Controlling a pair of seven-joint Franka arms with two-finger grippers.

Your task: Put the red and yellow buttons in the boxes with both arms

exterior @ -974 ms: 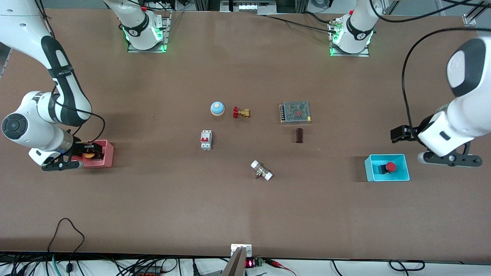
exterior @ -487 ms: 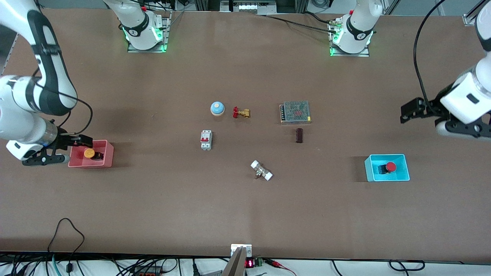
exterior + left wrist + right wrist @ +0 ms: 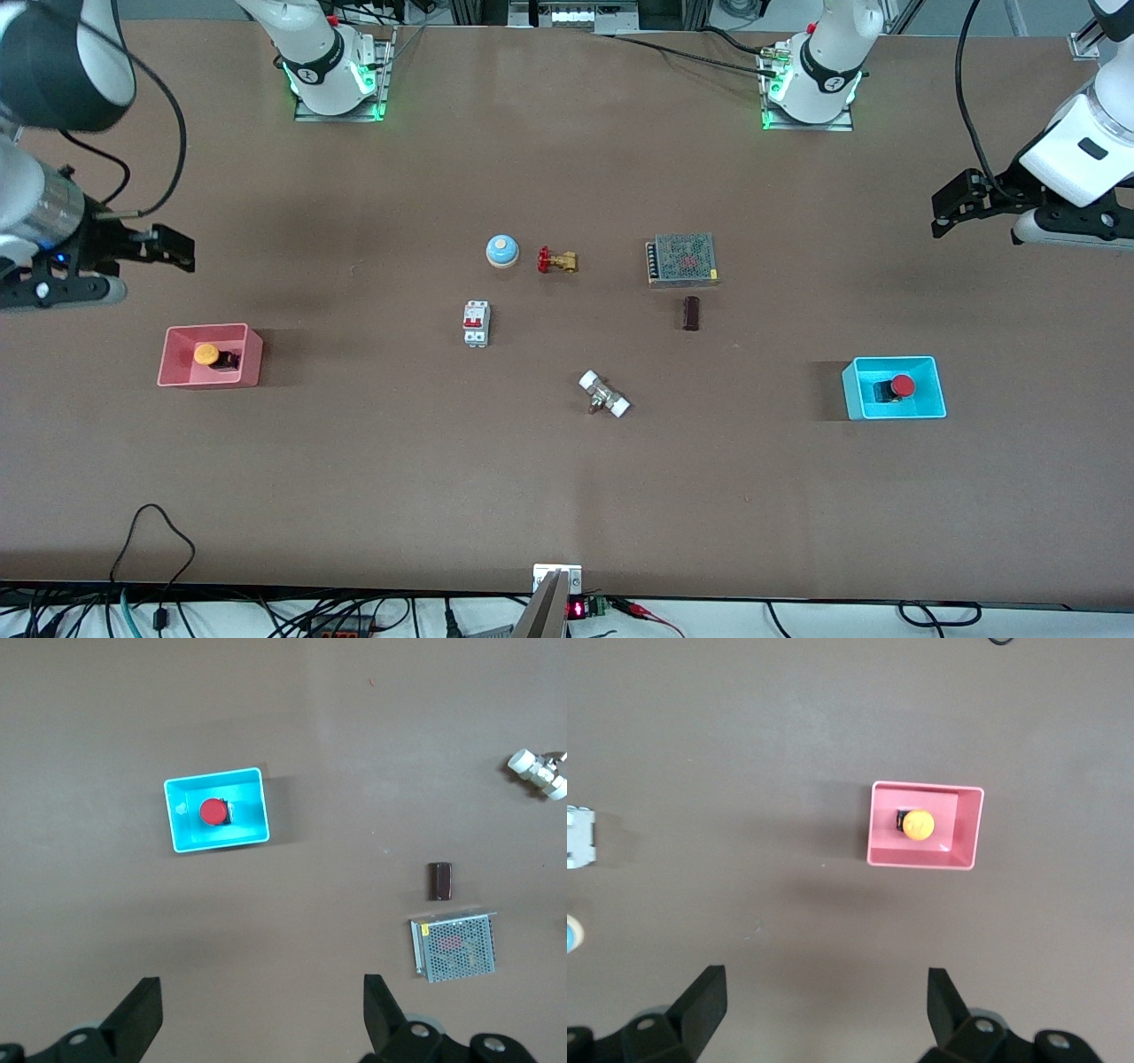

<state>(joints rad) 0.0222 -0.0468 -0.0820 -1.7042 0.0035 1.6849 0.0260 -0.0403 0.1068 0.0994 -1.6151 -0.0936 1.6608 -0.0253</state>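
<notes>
The orange-yellow button [image 3: 207,354] lies in the pink-red box [image 3: 251,359] toward the right arm's end of the table; both show in the right wrist view, button [image 3: 918,825] and box [image 3: 967,828]. The red button [image 3: 901,385] lies in the cyan box [image 3: 890,408] toward the left arm's end; the left wrist view shows this button [image 3: 212,811] and box [image 3: 253,815]. My right gripper [image 3: 168,248] is open and empty, up above the table near the pink-red box, with its tips spread wide [image 3: 824,1010]. My left gripper [image 3: 952,208] is open and empty, up above the table near the cyan box, tips wide apart [image 3: 263,1014].
In the middle of the table stand a blue dome bell [image 3: 502,251], a brass valve with a red handle [image 3: 556,260], a white circuit breaker [image 3: 477,323], a metal mesh power supply [image 3: 681,259], a small dark block [image 3: 691,313] and a white-ended fitting [image 3: 604,394].
Both grippers have risen and drawn away from their boxes toward the arms' bases. The yellow button stays in the pink-red box and the red button in the cyan box.
</notes>
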